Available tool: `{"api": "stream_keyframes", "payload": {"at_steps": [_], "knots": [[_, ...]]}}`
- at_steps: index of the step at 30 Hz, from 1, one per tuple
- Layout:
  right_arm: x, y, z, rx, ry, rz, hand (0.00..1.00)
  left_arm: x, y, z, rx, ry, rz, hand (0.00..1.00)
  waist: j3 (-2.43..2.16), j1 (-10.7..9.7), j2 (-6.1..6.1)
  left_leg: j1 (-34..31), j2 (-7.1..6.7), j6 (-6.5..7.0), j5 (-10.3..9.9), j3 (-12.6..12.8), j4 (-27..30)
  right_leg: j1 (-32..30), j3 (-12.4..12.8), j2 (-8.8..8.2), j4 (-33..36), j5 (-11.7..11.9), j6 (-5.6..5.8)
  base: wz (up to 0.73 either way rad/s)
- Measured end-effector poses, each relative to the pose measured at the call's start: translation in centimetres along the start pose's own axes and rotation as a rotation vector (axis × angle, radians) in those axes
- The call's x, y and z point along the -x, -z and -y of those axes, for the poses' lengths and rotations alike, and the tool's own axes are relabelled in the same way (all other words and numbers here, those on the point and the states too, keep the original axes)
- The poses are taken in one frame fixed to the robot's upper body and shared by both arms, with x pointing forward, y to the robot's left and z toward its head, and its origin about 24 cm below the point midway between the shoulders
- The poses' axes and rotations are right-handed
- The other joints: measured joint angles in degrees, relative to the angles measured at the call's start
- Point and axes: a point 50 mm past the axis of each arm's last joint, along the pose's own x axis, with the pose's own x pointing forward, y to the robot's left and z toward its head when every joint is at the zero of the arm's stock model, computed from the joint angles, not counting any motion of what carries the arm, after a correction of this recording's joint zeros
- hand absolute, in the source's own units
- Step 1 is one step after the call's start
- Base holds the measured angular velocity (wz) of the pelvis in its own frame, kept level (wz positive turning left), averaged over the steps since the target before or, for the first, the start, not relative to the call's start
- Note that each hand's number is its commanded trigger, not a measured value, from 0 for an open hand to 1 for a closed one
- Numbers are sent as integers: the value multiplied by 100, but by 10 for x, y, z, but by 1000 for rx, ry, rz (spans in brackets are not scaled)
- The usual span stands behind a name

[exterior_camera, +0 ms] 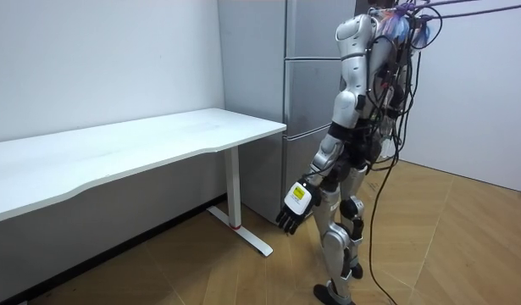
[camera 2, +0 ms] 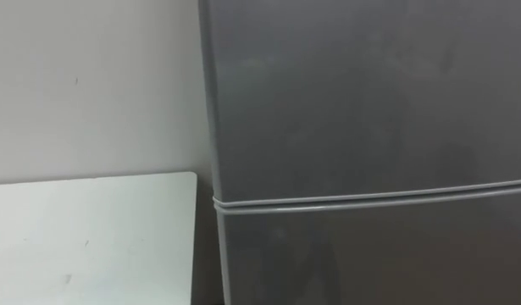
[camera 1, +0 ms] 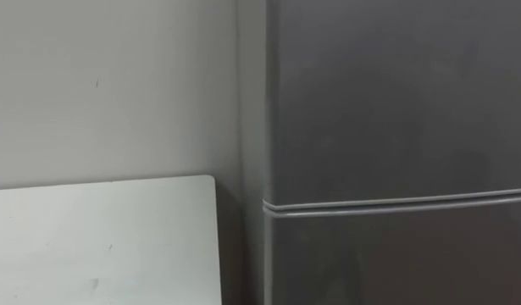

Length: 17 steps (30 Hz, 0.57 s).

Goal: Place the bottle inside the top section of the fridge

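Left eye view: the fridge [camera 1: 396, 110] takes up the right side, its grey front closed. A seam [camera 1: 396, 203] runs across it, with one door above and another below. To the robot's left, the corner of a white table [camera 1: 99, 237] ends just beside the fridge's side, with a narrow dark gap between them. A pale wall [camera 1: 108, 85] rises behind the table.

Right eye view: the same closed fridge front, seam, table corner and wall, seen from slightly further to the right.

Room view: the robot stands upright on a wooden floor [exterior_camera: 463, 229], close to the fridge and facing it. Its left hand [exterior_camera: 296, 203] hangs low at its side, with the fingers pointing down, relaxed and only slightly bent. The hand holds nothing. The fridge stands just ahead of this hand, and most of it is higher than the hand. The tabletop lies off to the room view's left of the hand and somewhat above it. The table's white leg is near the hand at about the same height, and the hand touches neither. I cannot tell where the bottle is.
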Motion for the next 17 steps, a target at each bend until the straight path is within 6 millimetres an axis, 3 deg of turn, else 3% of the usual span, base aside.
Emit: {"api": "stream_keyframes", "payload": {"at_steps": [17], "knots": [[0, 1, -1, 0, -21, -4, 0, 0, 0, 0, -4, 1, -11, 0, -2, 3, -9, 2, -4, 1, 1, 8, 38, 4, -4, -6, -23, 1, 5, 0]]}}
